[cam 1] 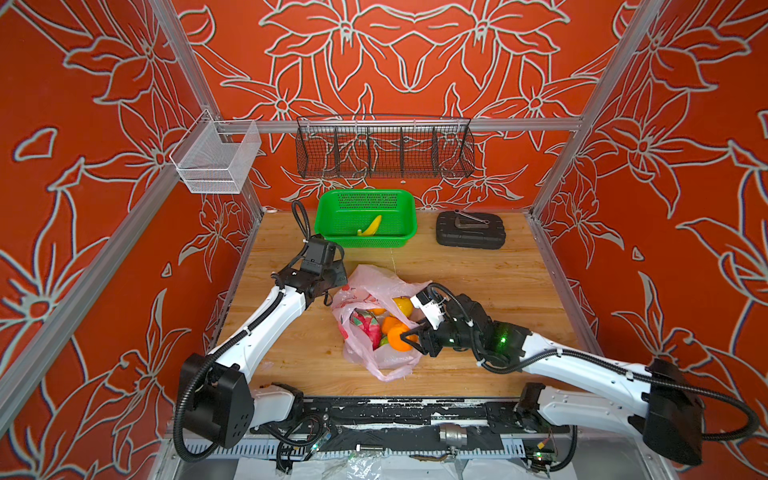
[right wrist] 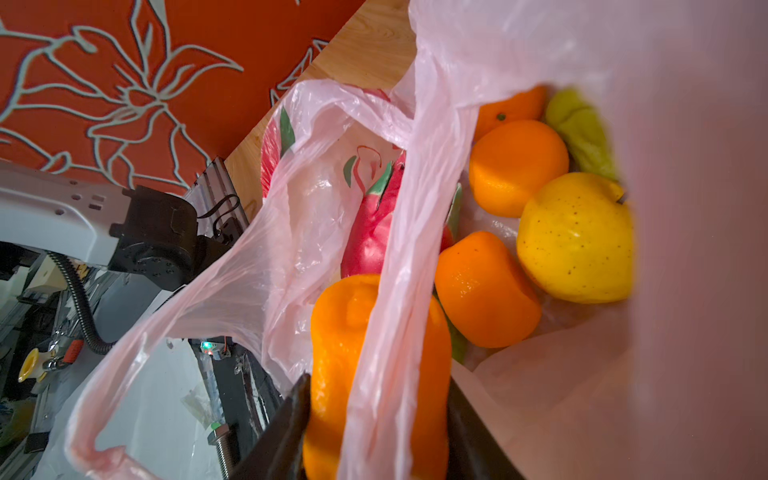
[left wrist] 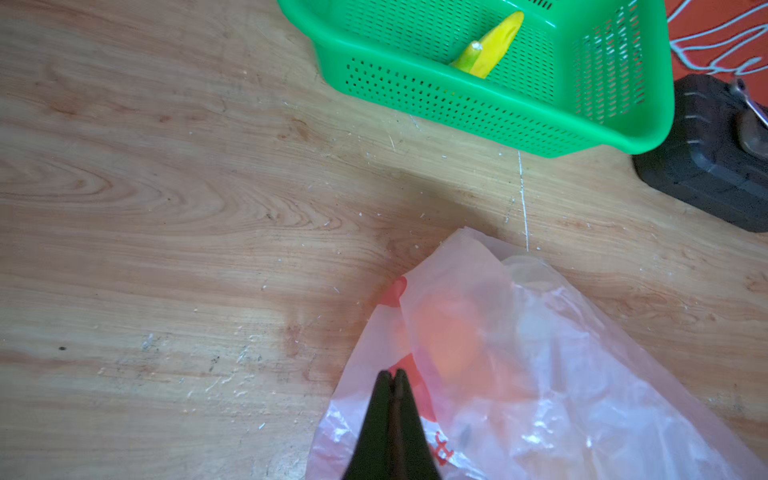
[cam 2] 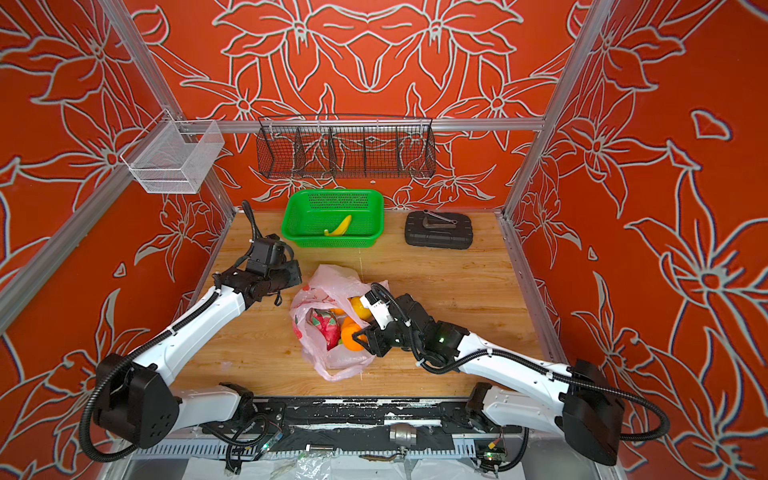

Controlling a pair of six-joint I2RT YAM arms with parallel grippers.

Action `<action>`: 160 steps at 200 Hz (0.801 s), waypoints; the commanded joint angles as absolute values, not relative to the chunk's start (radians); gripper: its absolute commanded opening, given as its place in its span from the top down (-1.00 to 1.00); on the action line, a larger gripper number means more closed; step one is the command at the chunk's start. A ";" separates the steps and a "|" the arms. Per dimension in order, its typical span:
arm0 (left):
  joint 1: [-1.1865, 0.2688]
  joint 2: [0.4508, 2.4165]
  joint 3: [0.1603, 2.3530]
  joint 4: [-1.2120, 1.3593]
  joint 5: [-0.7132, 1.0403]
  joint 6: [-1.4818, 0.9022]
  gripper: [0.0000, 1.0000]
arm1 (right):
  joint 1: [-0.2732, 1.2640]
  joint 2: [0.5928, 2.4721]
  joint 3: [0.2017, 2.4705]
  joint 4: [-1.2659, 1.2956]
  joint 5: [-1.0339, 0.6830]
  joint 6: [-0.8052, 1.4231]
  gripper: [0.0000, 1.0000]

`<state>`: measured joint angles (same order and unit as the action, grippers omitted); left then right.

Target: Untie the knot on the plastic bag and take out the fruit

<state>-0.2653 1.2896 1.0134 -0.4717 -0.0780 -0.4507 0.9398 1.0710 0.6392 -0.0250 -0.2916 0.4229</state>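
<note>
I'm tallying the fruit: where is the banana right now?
In both top views the banana lies inside the green basket at the back of the table, left of the black case and beyond the pink bag.

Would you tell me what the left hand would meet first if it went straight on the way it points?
Most likely the plastic bag: the shut left hand points across its film, toward an orange showing through. Depth is unclear.
</note>
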 commanded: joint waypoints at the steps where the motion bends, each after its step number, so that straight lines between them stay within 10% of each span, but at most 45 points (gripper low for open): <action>1: -0.261 1.249 1.008 -0.426 0.148 -0.394 0.38 | 0.934 1.035 0.611 -0.045 -0.235 0.429 0.08; 11: -0.265 1.215 0.975 -0.343 0.337 -0.355 -0.31 | 0.933 1.026 0.604 -0.037 -0.219 0.433 0.07; 24: -0.285 1.179 0.935 -0.233 0.523 -0.292 -0.65 | 0.929 1.025 0.605 -0.029 -0.215 0.434 0.07; 71: -0.453 1.170 0.933 -0.213 0.491 0.210 -1.00 | 0.922 1.048 0.627 -0.026 -0.248 0.431 0.07; 134: -0.497 1.361 1.032 -0.321 0.555 0.536 -1.00 | 0.921 1.041 0.650 -0.049 -0.230 0.430 0.08; 145: -0.497 1.390 1.045 -0.347 0.549 0.539 -0.60 | 0.920 1.037 0.651 -0.055 -0.214 0.428 0.08; 160: -0.497 1.405 1.043 -0.327 0.481 0.490 0.60 | 0.921 1.032 0.647 -0.055 -0.202 0.430 0.07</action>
<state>-0.4923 1.3811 1.0245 -0.2913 0.5068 0.4370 0.9249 1.0496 0.6220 -0.0372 -0.2390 0.4263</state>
